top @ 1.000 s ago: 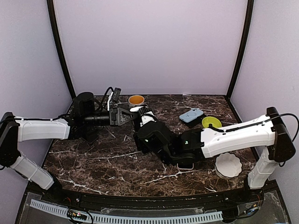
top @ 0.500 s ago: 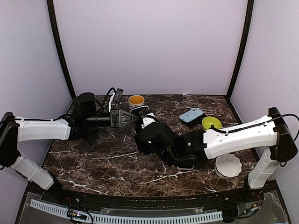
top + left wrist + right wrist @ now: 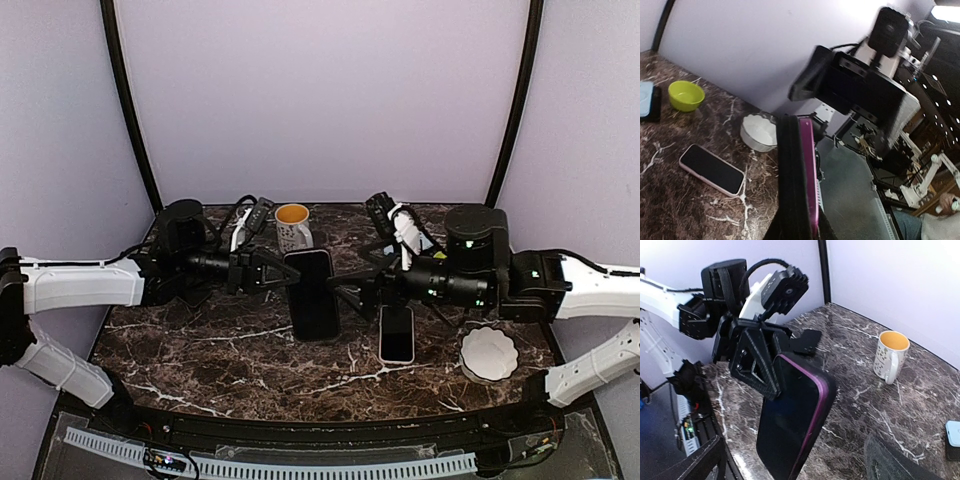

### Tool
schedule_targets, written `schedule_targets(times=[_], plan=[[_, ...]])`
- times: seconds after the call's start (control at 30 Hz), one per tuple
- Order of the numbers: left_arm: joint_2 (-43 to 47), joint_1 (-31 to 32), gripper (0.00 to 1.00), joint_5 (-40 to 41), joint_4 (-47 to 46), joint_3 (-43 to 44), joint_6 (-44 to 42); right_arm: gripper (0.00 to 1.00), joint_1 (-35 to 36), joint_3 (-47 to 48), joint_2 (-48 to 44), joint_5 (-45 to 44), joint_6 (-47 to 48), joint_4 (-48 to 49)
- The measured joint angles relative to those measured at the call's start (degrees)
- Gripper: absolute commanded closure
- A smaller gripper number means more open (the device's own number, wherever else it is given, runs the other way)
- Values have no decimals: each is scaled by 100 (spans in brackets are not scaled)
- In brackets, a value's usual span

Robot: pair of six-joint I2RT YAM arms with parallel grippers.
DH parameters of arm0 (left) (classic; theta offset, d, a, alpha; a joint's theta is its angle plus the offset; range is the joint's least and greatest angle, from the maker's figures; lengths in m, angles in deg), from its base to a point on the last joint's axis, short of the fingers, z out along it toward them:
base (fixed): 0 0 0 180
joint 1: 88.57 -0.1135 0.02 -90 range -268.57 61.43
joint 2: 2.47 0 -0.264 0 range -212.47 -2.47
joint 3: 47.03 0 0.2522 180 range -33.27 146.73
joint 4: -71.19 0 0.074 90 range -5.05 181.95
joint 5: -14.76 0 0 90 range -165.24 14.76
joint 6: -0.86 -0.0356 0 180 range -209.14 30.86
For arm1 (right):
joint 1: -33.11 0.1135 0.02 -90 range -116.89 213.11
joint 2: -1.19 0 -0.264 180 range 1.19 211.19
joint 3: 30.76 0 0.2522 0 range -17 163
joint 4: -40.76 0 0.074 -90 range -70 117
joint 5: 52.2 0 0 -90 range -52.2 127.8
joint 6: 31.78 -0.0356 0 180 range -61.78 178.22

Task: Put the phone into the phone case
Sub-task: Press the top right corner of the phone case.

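Purple-rimmed phone (image 3: 312, 297) — in left pincer (image 3: 280, 271) grip

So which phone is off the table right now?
The purple-edged phone, clamped in the left gripper; the pink-edged phone lies flat on the table, screen up.

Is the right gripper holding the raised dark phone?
No, the left gripper clamps the phone; the right gripper has its jaws open.

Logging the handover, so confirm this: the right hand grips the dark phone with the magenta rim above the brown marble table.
Wrong hand. The left hand grips the dark phone with the magenta rim above the brown marble table; the right wrist view shows it. The right hand is open.
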Motion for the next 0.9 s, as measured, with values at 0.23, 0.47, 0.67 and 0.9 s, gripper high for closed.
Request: schedule_targets(times=[0.23,0.47,0.67,0.9], plan=[[509,380,100,-560,-284,-98,-562,39,-140,-26,-120,1486,96,339],[511,398,100,-660,-337,-195,-721,100,-203,48,310,1873,46,302],[514,374,100,-647,-439,-195,-883,100,-243,48,308,1932,-188,420],[511,417,100,-680,-361,-195,-890,47,-284,66,310,1880,-186,476]])
